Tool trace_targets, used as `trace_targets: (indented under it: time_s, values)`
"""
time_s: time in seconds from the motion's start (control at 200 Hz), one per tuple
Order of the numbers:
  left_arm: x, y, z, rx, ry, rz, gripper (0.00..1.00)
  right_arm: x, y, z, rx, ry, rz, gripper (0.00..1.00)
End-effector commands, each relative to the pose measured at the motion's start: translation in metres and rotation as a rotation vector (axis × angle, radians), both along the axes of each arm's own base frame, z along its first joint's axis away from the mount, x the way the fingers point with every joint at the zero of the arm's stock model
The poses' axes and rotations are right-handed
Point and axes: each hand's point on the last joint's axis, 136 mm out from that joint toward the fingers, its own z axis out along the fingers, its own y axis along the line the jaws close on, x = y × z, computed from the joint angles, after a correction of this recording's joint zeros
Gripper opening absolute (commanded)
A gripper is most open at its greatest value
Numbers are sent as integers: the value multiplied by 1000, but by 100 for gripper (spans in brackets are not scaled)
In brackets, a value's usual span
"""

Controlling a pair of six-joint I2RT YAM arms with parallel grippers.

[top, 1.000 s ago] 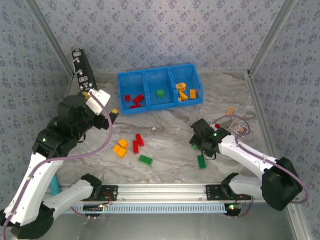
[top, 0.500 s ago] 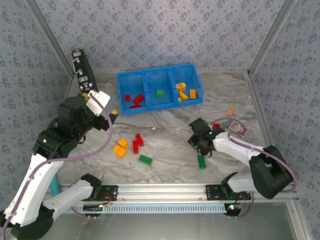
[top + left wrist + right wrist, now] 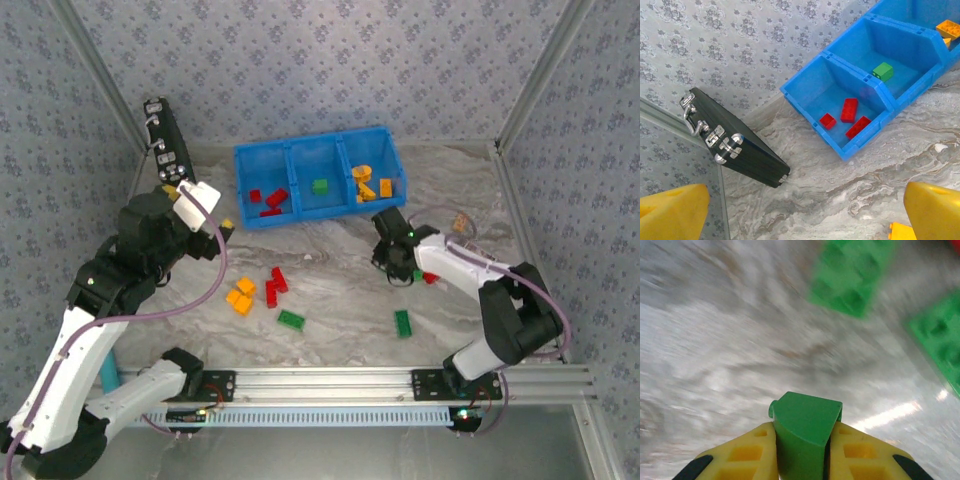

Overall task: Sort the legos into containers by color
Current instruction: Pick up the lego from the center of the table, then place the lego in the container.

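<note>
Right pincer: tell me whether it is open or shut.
Shut on a green lego: in the right wrist view the right pincer's yellow fingers press against both of its sides.

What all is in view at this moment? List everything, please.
tray: one, blue, three compartments, far side of table
binned red legos: three, red, left compartment
binned green lego: one, green, middle compartment
binned orange-yellow legos: several, orange-yellow, right compartment
loose legos: several, red, orange and green, mid-table
case: one, black with silver latches, far left corner
left hand: one, yellow fingers, open
right hand: one, yellow fingers, shut on the gripped lego, green
</note>
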Motion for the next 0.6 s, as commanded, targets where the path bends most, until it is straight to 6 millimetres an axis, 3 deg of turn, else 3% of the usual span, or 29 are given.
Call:
trace_targets:
  time_s: [0.0,0.025,0.085,0.22,0.355,0.595]
  values:
    - [2,4,6,21,-41,18,100,42,7,37,-76,-98,128,22]
    - [3,4,6,24,-46,19,100,59,14,54,-73,-145,149,22]
    - [4,4,5,31,-52,17,100,86,27,74,-86,-206,201,22]
    - [6,4,1,51,-52,17,100,139,59,98,-97,-299,303,22]
    - [7,3,-2,72,-31,5,100,177,91,99,-66,-342,391,22]
    - [9,-1,-8,91,-8,-13,100,227,126,70,-65,-367,473,22]
